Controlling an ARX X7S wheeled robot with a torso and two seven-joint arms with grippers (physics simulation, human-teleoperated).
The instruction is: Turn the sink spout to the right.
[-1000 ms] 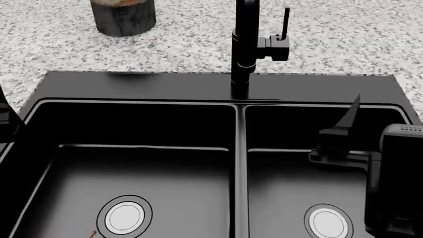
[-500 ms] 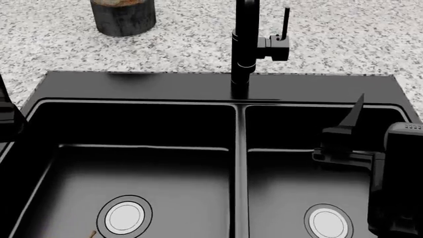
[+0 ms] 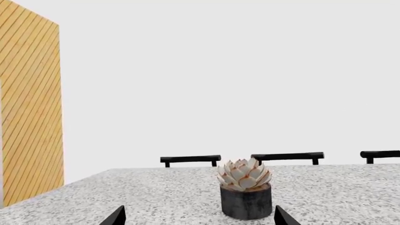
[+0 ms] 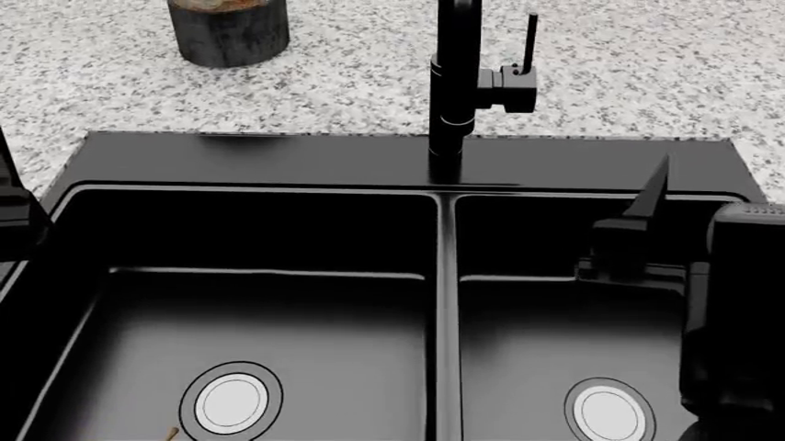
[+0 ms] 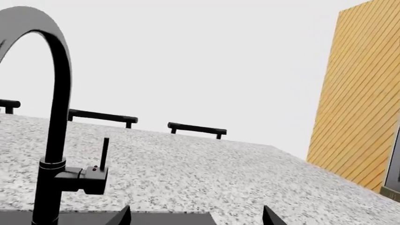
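Observation:
The sink spout [image 4: 454, 83] is a tall slim black tube standing at the back of the sink, behind the centre divider, and its top runs out of the head view. In the right wrist view the spout [image 5: 59, 93] curves over in an arc. The thin lever handle [image 4: 530, 41] sticks up from its side block. The black double-basin sink [image 4: 368, 156] has two silver drains. My right gripper [image 4: 650, 207] hovers over the right basin, to the right of the spout and apart from it; it is open and empty in its wrist view [image 5: 196, 218]. My left gripper [image 3: 200, 219] is open and empty.
A succulent in a dark pot [image 4: 228, 28] stands on the speckled granite counter [image 4: 638, 92] at the back left; it also shows in the left wrist view [image 3: 246, 199]. My left arm [image 4: 10, 216] shows at the sink's left edge. Black chair backs [image 5: 196, 129] stand beyond the counter.
My right gripper has risen a little and shifted slightly toward the back of the sink. The left arm has crept up slightly. The spout has not moved.

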